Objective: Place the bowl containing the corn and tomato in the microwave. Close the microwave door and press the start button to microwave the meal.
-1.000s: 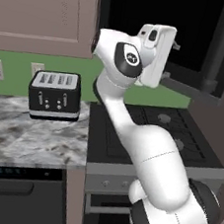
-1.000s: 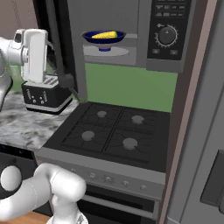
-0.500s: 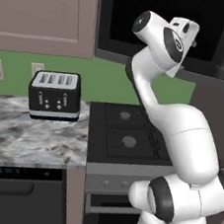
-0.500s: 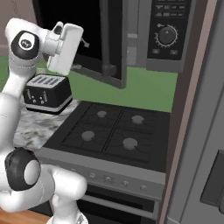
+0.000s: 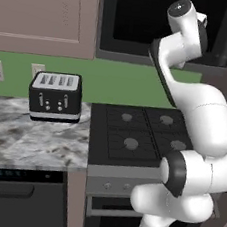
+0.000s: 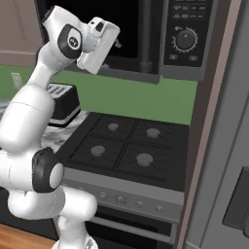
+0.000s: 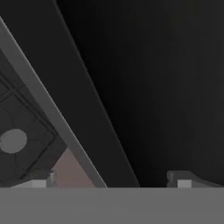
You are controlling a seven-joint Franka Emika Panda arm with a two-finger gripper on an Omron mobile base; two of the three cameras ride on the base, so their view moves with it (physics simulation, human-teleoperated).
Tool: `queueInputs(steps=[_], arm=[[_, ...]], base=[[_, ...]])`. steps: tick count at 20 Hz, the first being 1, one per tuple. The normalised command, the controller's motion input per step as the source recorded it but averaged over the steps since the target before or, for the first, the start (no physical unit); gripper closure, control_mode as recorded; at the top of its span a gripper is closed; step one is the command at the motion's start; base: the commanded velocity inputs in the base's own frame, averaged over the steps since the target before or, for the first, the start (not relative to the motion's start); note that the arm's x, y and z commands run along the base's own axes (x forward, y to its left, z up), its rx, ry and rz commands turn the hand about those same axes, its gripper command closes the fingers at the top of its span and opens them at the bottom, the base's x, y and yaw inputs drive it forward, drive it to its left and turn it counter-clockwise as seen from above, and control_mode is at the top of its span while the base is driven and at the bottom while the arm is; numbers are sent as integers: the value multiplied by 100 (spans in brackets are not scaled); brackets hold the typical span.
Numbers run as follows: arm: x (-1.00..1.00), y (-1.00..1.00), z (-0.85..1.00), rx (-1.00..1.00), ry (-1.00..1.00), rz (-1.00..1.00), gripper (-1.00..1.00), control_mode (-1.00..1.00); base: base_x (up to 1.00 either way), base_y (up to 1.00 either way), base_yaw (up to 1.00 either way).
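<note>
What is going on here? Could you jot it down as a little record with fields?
Setting: simulated kitchen
Microwave: mounted above the stove
Microwave door: looks nearly shut, dark glass facing the room
End effector: raised against the door's glass, jaws open, holding nothing
Bowl, corn, tomato: cannot tell, dark glass hides the cavity
Toaster: on the marble counter, left of the stove
Start button: not yet pressed, as far as I can judge
</note>
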Motion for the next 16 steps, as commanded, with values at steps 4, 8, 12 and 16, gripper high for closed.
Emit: queueInputs(steps=[4, 8, 12, 16], arm=[[94, -19, -16, 21, -1, 33, -100, -100], [94, -10, -26, 21, -9, 38, -100, -100], [92, -1, -23, 17, -13, 37, -100, -100], [74, 0, -30, 14, -21, 36, -100, -100]], base=[[0, 0, 0], [0, 0, 0], [0, 0, 0], [0, 0, 0]])
